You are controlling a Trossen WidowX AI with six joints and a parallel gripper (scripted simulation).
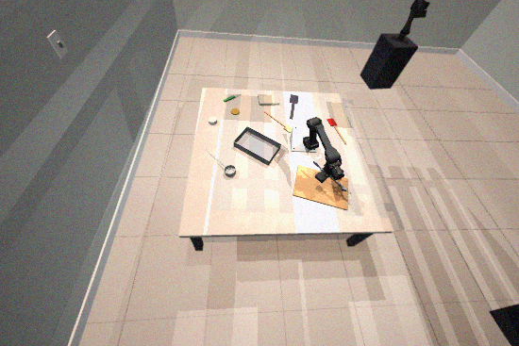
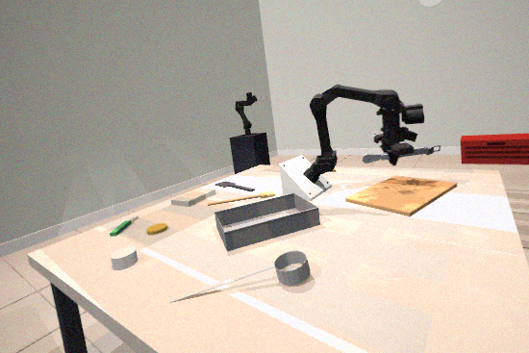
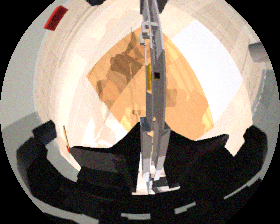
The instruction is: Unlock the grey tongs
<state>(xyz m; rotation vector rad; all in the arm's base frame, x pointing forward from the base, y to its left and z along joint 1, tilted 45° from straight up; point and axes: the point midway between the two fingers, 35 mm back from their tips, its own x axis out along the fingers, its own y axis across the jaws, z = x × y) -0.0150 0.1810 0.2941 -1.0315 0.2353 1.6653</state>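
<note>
The long grey tongs [image 1: 343,189] [image 2: 372,158] [image 3: 158,90] are held closed between the fingers of the black parallel-jaw gripper [image 1: 330,173] [image 2: 394,160] [image 3: 146,125], nearly level and raised above the flat rectangular wooden board [image 1: 317,190] [image 2: 401,194] [image 3: 125,70]. The board is laid on the pale wooden table [image 1: 245,214] [image 2: 385,310]. Well apart from it, the dark grey rectangular roasting tin [image 1: 245,156] [image 2: 269,230] is seen with no tongs across it. Beside the tin, a round grey metal strainer-like cup with a thin handle [image 1: 229,171] [image 2: 292,272] is placed.

Black arm's tool [image 1: 330,176] holding grey tongs [image 1: 341,186] over wooden board [image 1: 313,190]
</note>
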